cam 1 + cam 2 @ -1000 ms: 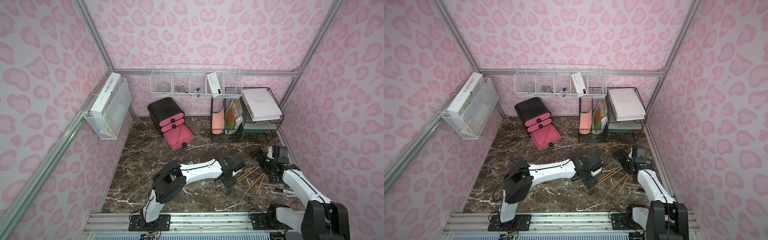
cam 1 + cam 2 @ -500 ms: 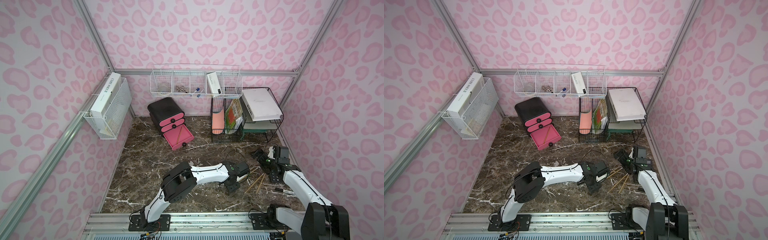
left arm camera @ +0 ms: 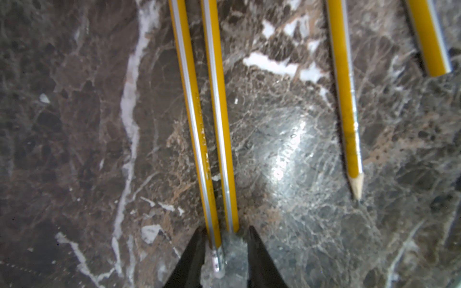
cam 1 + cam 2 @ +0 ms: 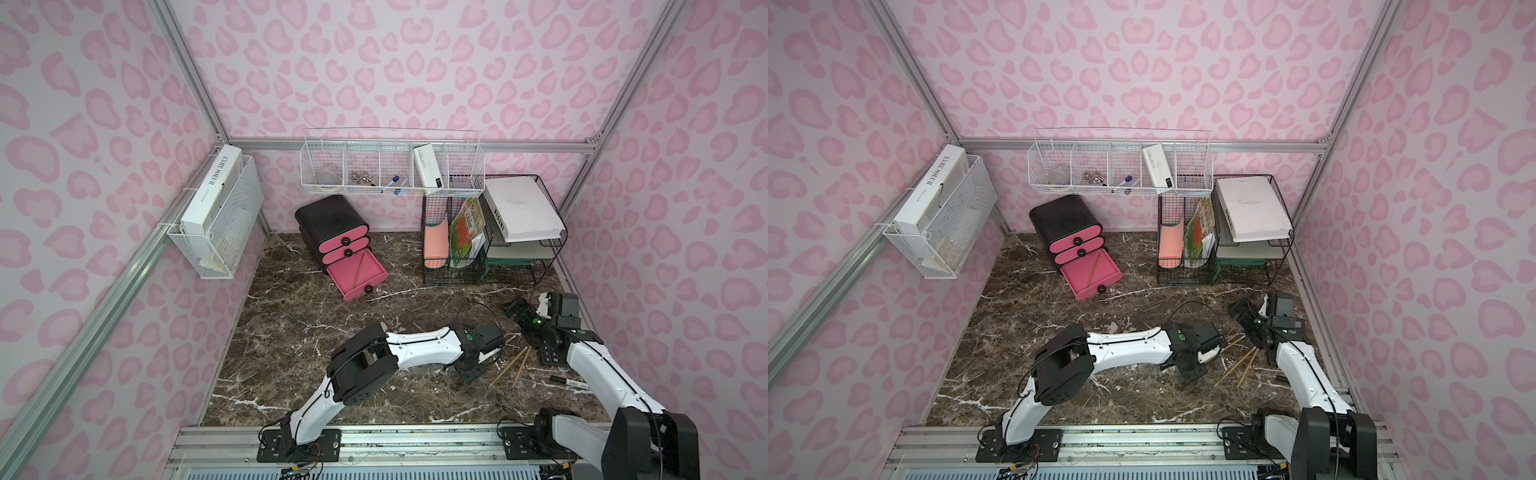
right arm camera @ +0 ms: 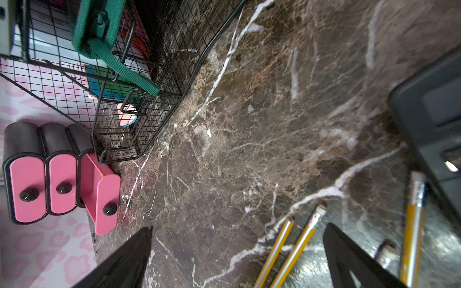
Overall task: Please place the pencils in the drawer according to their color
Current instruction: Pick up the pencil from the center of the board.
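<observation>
The left gripper (image 3: 225,239) is low over the table (image 3: 74,124). Its jaws sit a little apart, one on each side of the ends of two yellow pencils (image 3: 197,124) — not squeezing yet. The right gripper (image 5: 239,227) hangs wide open nearby, holding nothing. The bottom drawer (image 4: 374,272) is pulled out so pencils can go in — one yellow pencil (image 4: 358,270) lies inside.

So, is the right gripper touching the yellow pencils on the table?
Apart. In both top views the open right gripper sits clear of the yellow pencils, with bare marble between them.
</observation>
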Robot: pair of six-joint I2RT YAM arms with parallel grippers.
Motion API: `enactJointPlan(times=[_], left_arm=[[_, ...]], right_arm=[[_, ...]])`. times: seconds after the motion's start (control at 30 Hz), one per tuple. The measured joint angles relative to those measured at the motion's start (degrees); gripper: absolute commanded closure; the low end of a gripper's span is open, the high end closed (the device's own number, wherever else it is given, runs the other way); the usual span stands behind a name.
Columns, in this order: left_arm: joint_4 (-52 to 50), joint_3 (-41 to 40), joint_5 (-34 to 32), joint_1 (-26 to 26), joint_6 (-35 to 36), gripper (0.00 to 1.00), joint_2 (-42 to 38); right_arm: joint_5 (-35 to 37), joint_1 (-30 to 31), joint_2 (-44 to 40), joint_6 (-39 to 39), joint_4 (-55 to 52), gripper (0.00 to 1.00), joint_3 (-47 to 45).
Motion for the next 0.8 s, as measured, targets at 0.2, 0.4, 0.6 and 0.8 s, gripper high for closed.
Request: enactJointPlan(times=[0.2, 0.4, 0.6, 0.8], left_arm=[[1.97, -2.82, -0.04, 0.0, -0.07, 0.69, -1.49], [3.61, -5.01, 0.04, 0.07, -0.07, 0.7, -2.6], [3.45, -4.85, -0.15, 0.2, -0.07, 0.82, -2.47], [2.75, -4.28, 0.15, 0.5, -0.09, 0.87, -2.19]], right_arm=[[0.0, 0.0, 0.04, 0.13, 0.02, 0.02, 0.26], [0.0, 0.0, 0.24, 0.5, 0.07, 0.02, 0.55], [0.0, 0.0, 0.46, 0.92, 0.13, 0.02, 0.76], [-0.02, 0.0, 0.57, 1.05, 0.15, 0.02, 1.25]])
